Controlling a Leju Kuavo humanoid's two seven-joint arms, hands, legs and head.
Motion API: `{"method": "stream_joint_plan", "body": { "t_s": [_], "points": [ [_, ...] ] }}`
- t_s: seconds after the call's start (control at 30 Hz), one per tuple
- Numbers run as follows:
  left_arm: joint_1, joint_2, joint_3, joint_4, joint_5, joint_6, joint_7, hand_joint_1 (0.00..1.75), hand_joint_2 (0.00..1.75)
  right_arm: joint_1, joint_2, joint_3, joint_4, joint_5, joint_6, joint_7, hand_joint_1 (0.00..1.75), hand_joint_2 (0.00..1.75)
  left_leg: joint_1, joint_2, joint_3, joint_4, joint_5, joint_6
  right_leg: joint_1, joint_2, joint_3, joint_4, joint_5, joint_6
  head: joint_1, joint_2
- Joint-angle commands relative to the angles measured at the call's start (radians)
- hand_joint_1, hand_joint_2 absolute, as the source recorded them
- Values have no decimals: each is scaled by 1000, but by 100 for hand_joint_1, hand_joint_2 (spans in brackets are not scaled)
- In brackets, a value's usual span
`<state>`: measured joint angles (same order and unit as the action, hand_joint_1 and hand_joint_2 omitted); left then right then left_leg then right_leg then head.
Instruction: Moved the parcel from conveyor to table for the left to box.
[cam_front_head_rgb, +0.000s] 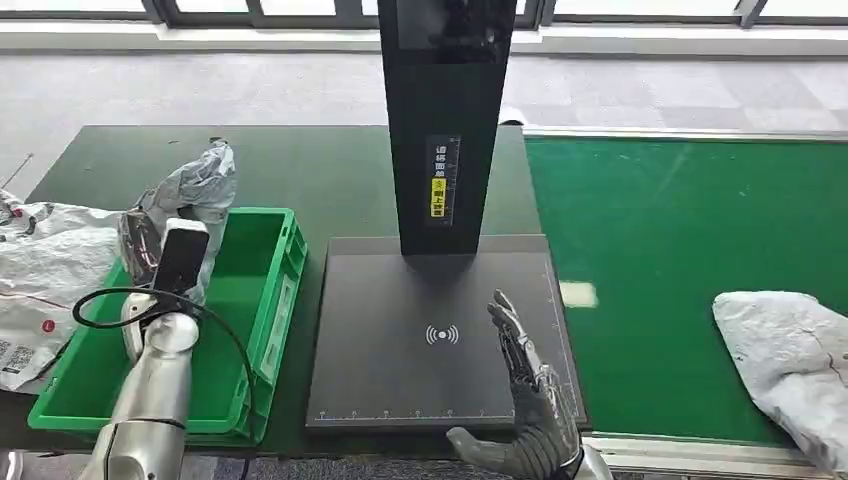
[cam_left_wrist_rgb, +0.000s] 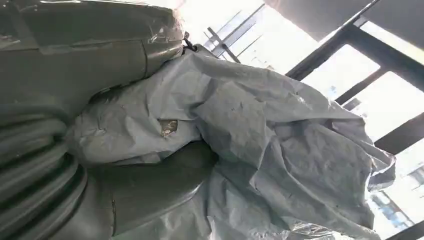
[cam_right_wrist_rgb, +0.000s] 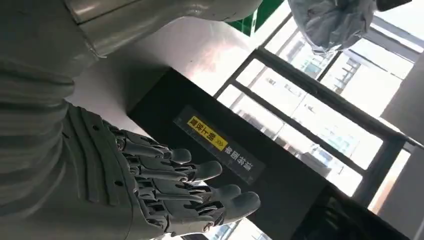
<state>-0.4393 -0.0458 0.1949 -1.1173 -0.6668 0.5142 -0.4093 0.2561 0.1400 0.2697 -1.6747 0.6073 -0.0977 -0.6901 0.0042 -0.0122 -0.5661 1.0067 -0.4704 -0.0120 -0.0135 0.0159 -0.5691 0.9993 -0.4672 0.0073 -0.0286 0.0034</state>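
The head view looks down from high over the table (cam_front_head_rgb: 300, 160), while both wrist views sit close behind their hands, tilted upward toward the far windows (cam_right_wrist_rgb: 320, 120).

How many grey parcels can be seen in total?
3: one held by the left hand above the green bin, one on the conveyor, one left of the bin. More may be hidden.
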Motion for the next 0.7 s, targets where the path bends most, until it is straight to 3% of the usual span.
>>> {"method": "stream_joint_plan", "body": {
  "t_s": [0.03, 0.2, 0.23, 0.4, 0.47, 0.5, 0.57, 0.7],
  "points": [
    [-41, -10, 46, 95, -19, -26, 31, 175, 175, 1, 0, -41, 0, 2, 1, -2, 0, 175, 0, -1, -1, 0, 1, 0, 1, -2, 0, -1, 1, 0, 0, 0],
    [-13, -26, 54, 79, -8, -31, 25, 175, 175, -11, -3, -45, 8, 4, -2, -2, 0, 175, 1, 0, 0, -1, 1, 0, 1, -2, 1, -2, 1, 0, 0, 0],
    [-13, -26, 54, 79, -8, -31, 25, 134, 175, -11, -3, -45, 8, 4, -2, -2, 0, 175, 0, 0, 0, -1, 0, 0, 0, -1, 1, -1, 0, 0, 0, 0],
    [-13, -26, 54, 79, -8, -31, 25, 134, 175, -11, -3, -45, 8, 4, -2, -2, 0, 175, 0, 0, 0, -1, 0, 0, 0, -1, 1, -1, 0, 0, 0, 0],
    [7, -41, 58, 37, 5, -20, 15, 0, 175, -15, -4, -45, 12, 5, -4, -1, 0, 175, 1, 0, 0, -1, 1, 0, 1, -2, 1, -2, 1, 0, 0, 0],
    [19, -51, 58, 7, 11, -17, 14, 0, 0, -16, -5, -44, 14, 5, -6, -1, 0, 175, 0, 1, 1, -1, 0, 0, 0, -1, 1, -1, 1, 0, 0, 0],
    [72, -72, 52, -111, 36, 4, 4, 0, 0, -25, -4, -33, 30, 5, -13, -2, 0, 175, 0, 0, 0, 0, 0, 0, 1, -1, 1, -1, 1, 0, 0, 0],
    [72, -72, 52, -111, 36, 4, 4, 0, 0, -25, -4, -33, 30, 5, -13, -2, 0, 175, 1, 1, -1, -1, 1, 0, 1, -1, 0, -1, 1, 0, 0, 0]
  ]
}}
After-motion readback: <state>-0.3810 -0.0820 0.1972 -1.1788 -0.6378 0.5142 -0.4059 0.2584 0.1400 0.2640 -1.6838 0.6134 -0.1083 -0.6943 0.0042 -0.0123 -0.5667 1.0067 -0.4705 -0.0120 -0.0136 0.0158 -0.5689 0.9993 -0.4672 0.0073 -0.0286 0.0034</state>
